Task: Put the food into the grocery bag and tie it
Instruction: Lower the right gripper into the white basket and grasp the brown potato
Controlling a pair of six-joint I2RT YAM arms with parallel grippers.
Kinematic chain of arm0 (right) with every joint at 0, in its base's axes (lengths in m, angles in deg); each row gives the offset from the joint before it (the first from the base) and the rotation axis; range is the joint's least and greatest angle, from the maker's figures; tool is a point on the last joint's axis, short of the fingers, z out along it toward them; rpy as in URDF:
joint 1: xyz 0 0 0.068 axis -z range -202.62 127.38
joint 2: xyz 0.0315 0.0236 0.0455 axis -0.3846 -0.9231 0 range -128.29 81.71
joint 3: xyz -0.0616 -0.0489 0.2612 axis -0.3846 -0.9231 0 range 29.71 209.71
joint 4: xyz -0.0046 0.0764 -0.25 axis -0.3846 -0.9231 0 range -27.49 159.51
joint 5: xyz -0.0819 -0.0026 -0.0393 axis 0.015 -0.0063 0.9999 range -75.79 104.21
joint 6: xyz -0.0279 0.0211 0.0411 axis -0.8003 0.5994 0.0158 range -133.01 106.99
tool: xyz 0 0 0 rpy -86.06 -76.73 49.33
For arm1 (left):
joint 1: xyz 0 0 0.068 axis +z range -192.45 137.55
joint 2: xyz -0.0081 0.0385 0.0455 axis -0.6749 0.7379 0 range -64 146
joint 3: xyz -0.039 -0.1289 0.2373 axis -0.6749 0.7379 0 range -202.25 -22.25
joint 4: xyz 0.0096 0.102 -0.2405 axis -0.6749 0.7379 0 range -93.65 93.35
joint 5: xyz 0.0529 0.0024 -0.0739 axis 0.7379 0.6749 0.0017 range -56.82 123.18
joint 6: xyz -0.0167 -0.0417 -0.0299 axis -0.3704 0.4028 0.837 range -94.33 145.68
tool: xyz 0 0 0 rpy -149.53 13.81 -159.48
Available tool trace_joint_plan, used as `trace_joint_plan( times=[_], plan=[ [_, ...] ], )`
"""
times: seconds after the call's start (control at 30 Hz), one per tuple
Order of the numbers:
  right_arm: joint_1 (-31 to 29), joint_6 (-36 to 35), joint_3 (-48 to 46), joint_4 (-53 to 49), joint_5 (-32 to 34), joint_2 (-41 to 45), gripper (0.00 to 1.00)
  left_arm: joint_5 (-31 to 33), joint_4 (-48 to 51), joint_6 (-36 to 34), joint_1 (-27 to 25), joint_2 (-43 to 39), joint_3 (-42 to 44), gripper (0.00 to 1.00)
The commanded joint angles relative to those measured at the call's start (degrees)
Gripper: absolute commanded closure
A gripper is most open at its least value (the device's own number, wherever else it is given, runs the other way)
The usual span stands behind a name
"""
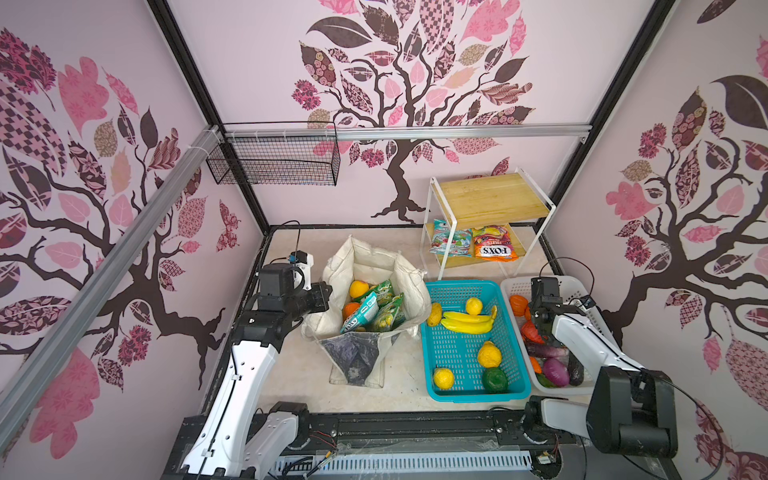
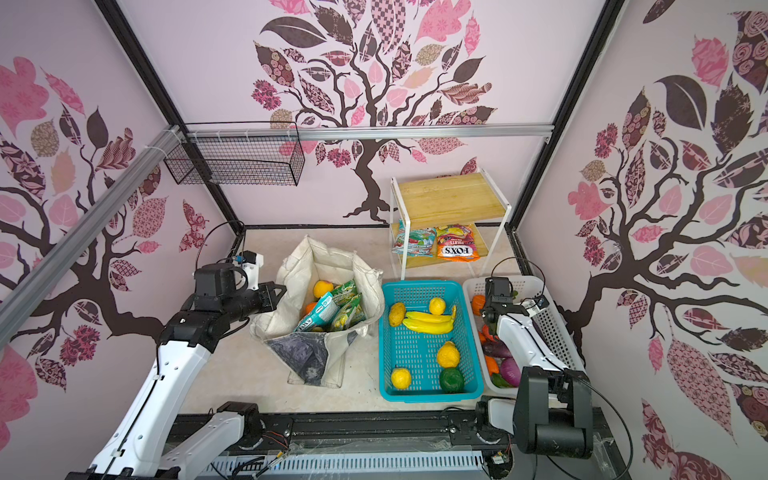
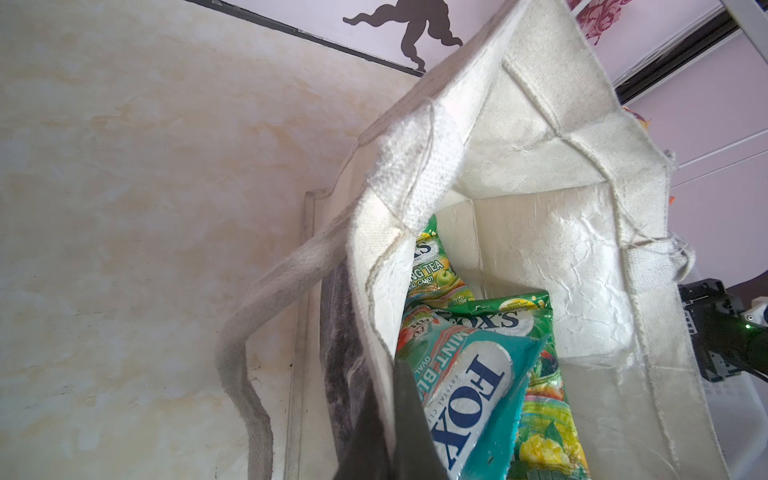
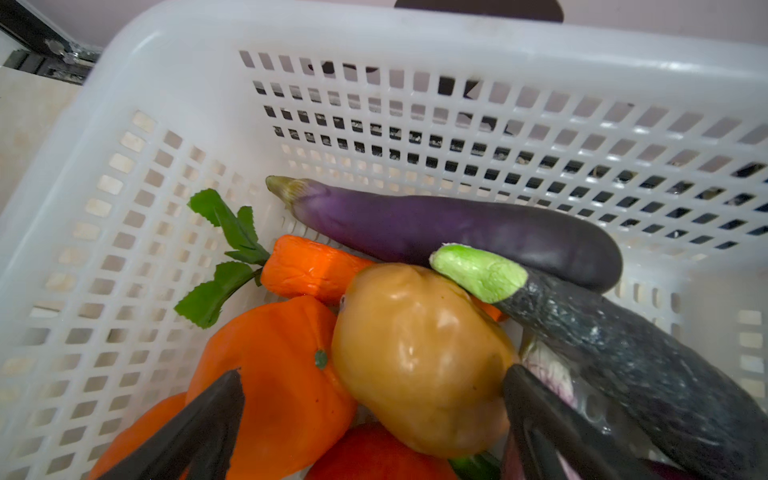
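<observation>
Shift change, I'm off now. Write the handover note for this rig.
Left gripper: shut, seemingly pinching the rim of the cream canvas tote.
Right gripper: open, jaws either side of a tan plastic potato in the white plastic basket.
Done: teal and green snack packets and some toy fruit in the tote.
Left: yellow toy bananas and fruit in the teal plastic basket, the vegetables, two shelf packets; handles untied.

Bright, even light, soft shadows; glare on snack packets (image 3: 469,399); top views bend at edges
</observation>
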Motion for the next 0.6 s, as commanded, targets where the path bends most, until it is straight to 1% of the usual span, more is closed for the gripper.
trace_joint_plan(
  times=[0.0, 0.3, 0.57],
  plan=[
    [2.4, 0.54, -1.49, 0.22, -4.48, -1.9, 0.0, -0.26, 0.62, -0.8, -0.39, 0.27, 1.54, 1.0],
    [3.1, 0.55, -1.69, 1.22, -6.31, -4.17, 0.0, -0.3, 0.62, -0.82, -0.39, 0.15, 1.52, 1.0],
    [3.15, 0.45, -3.6, 2.43, -8.32, -3.81, 0.0, -0.3, 0.62, -0.87, -0.44, 0.13, 1.6, 1.0]
  ],
)
